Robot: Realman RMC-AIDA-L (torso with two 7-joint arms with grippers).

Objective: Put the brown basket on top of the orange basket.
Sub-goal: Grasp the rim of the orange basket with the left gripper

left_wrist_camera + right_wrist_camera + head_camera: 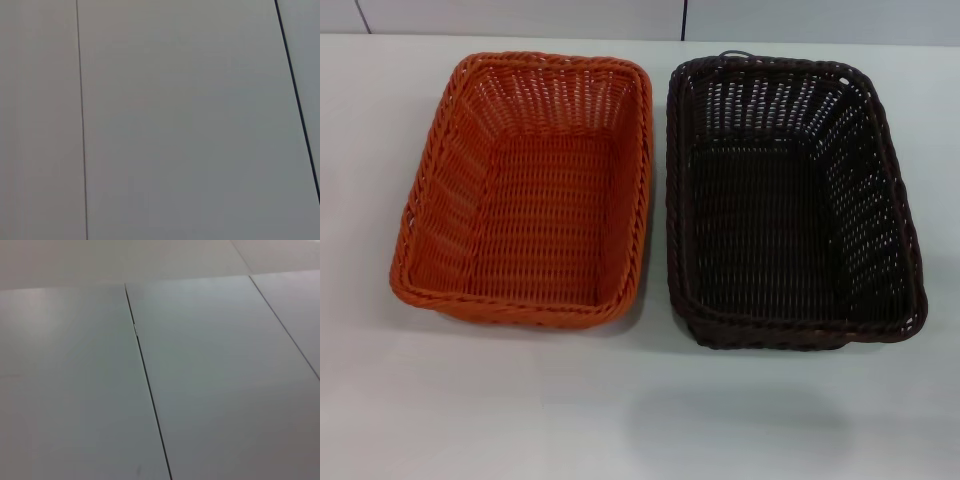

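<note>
Resting side by side on the white table (640,420), the orange basket (525,190) sits left and the brown basket (790,200) right, rims nearly touching, both upright. Neither gripper appears in any view; finger state cannot be determined. Wrist views show apparently only pale seamed panels (210,390).

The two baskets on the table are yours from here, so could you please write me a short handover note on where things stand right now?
Grippers: neither the left nor the right gripper shows in any view; both wrist cameras see only plain pale panels.
Things: the orange basket sits on the table on the robot's left; the brown basket sits beside it on the right, both upright and empty, with a narrow gap between them.
Done: nothing yet.
Left: grasp the brown basket, lift it, set it on top of the orange basket.
</note>
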